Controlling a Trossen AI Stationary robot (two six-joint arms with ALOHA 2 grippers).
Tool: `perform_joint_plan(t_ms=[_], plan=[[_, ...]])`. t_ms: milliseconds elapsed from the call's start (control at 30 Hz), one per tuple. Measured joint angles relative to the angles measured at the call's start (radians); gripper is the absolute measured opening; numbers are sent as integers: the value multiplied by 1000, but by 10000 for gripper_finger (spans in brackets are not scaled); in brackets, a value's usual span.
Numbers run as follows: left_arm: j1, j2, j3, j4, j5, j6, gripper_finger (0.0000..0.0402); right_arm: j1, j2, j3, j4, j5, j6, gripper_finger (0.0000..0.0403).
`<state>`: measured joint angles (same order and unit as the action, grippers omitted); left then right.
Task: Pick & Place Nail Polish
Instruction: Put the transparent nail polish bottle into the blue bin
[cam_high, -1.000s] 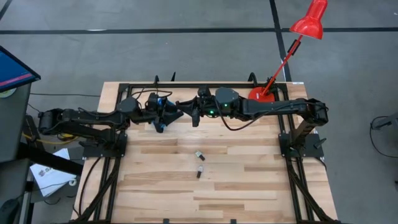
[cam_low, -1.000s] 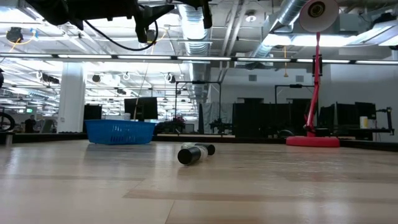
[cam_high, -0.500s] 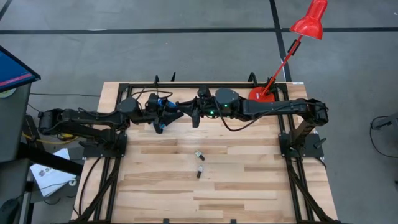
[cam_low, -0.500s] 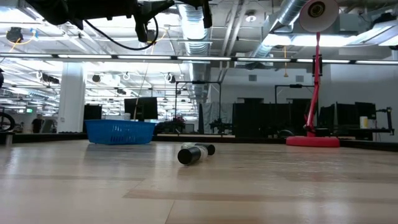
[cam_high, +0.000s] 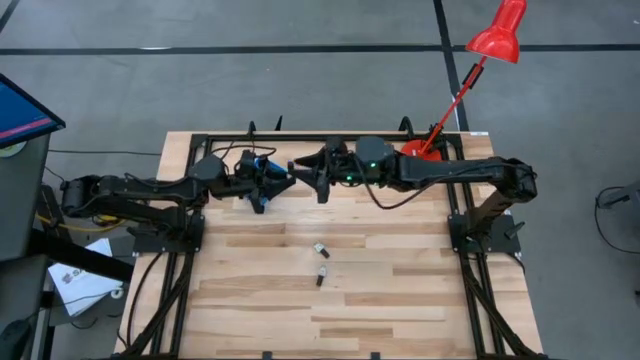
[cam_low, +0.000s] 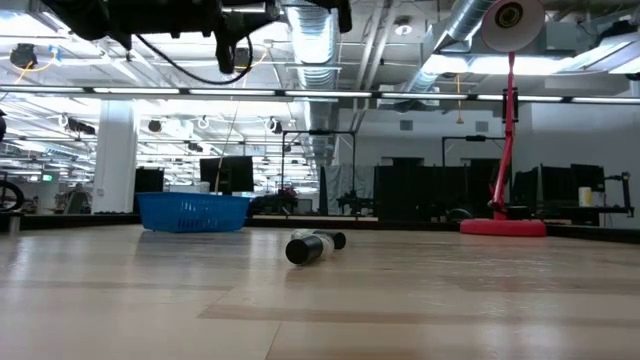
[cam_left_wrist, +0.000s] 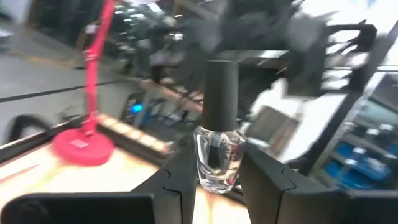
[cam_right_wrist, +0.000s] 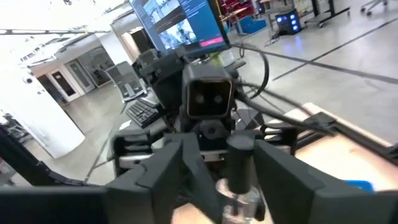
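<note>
Gripping the clear glass nail polish bottle by its body, the left gripper should hold level while the right gripper, fingers spread, backs off.

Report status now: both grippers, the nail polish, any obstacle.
Left gripper shut on clear nail polish bottle, handover mid-air. Right gripper open around its cap. Two bottles remain on table. No obstacle seen.

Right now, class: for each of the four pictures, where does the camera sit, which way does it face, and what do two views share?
High: overhead, facing down; both arms over the table.
Low: table height, facing across; arms overhead, blue bin behind.
Left wrist: on the left arm; left hand grips a clear nail polish bottle.
Right wrist: on the right arm; right hand open around the same bottle.
Shared: both wrists see that bottle.
</note>
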<state>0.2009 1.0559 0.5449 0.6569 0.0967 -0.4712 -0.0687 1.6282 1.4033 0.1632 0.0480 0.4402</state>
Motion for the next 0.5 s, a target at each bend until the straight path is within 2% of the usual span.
perform_joint_plan(t_ms=[100,200,500], plan=[[27,-8,0,-61,-45,3,87,-12,-45,0,-37,1,-14,212],[70,-23,0,-180,-97,4,78,-22,-86,2,-66,2,-15,218],[215,-34,-1,-638,-267,29,66,-8,-157,1,-174,4,-33,189]])
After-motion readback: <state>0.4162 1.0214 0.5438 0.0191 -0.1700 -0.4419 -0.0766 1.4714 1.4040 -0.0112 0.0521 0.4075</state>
